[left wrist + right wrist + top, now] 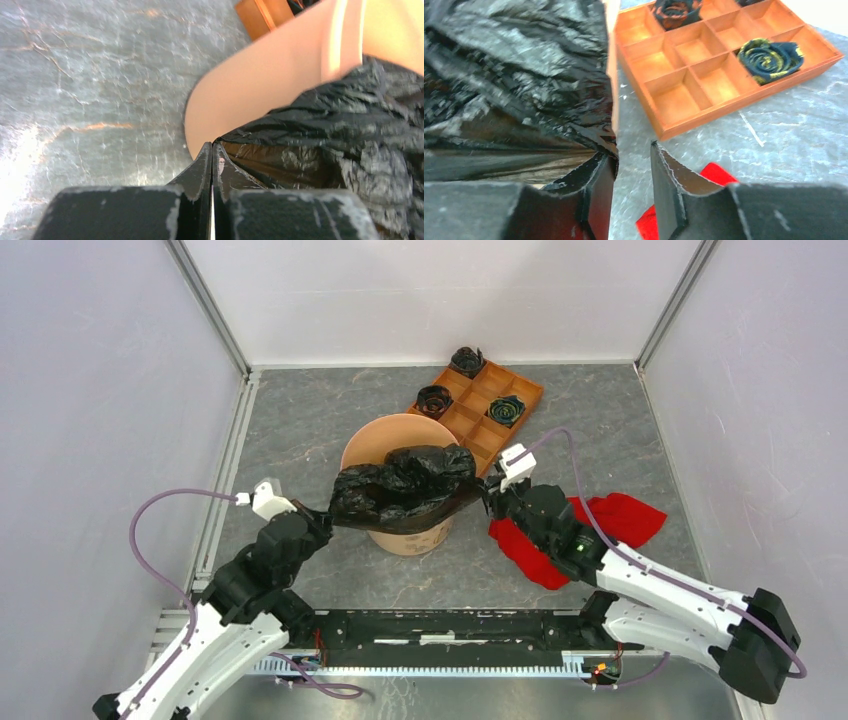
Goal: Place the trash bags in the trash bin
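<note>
A large wrinkled black trash bag (405, 485) lies stretched across the top of the round orange trash bin (412, 538), sagging into its mouth. My left gripper (322, 517) is at the bin's left side, shut on the bag's left edge. In the left wrist view its fingertips (213, 145) are pressed together where the bag (340, 125) meets the bin wall (250, 85). My right gripper (490, 498) is at the bin's right side. Its jaws (633, 150) stand apart with grey table showing between them. The bag (509, 75) drapes over the left finger only.
A flat orange tray (520, 388) with square compartments lies behind the bin to the right. It holds three dark rolled wads (434, 398) (467, 360) (506, 410). A red cloth (625, 515) lies under my right arm. White walls enclose the grey table.
</note>
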`<action>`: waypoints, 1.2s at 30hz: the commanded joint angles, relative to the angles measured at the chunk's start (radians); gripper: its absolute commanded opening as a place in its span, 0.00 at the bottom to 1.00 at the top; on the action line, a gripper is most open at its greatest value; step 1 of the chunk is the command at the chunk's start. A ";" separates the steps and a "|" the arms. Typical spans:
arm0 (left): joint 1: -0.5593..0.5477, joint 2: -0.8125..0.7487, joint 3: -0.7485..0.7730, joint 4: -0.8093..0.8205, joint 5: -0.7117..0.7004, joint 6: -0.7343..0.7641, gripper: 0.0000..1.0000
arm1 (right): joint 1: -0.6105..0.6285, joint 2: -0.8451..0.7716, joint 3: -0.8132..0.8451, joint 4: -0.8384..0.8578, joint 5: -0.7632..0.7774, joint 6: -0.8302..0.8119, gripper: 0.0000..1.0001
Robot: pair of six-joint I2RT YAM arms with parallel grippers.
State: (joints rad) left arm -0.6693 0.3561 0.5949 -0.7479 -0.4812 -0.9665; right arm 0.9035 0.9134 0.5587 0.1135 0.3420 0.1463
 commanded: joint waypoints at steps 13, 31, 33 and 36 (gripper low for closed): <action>-0.015 0.082 0.314 -0.280 0.025 -0.062 0.78 | -0.089 -0.015 0.341 -0.568 -0.191 -0.171 0.89; -0.016 0.582 0.802 -0.126 0.464 1.064 1.00 | -0.082 0.298 0.856 -0.754 -0.705 -0.860 0.78; -0.017 0.538 0.724 -0.011 0.577 1.214 0.95 | -0.080 0.309 0.834 -0.734 -0.726 -0.967 0.77; -0.016 0.469 0.619 0.171 0.615 1.322 0.95 | -0.078 0.320 0.799 -0.689 -0.731 -1.055 0.77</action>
State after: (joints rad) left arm -0.6830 0.9398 1.2839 -0.8391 0.0097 0.0273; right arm 0.8181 1.2453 1.3640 -0.5968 -0.3237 -0.6781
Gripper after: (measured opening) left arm 0.942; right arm 0.766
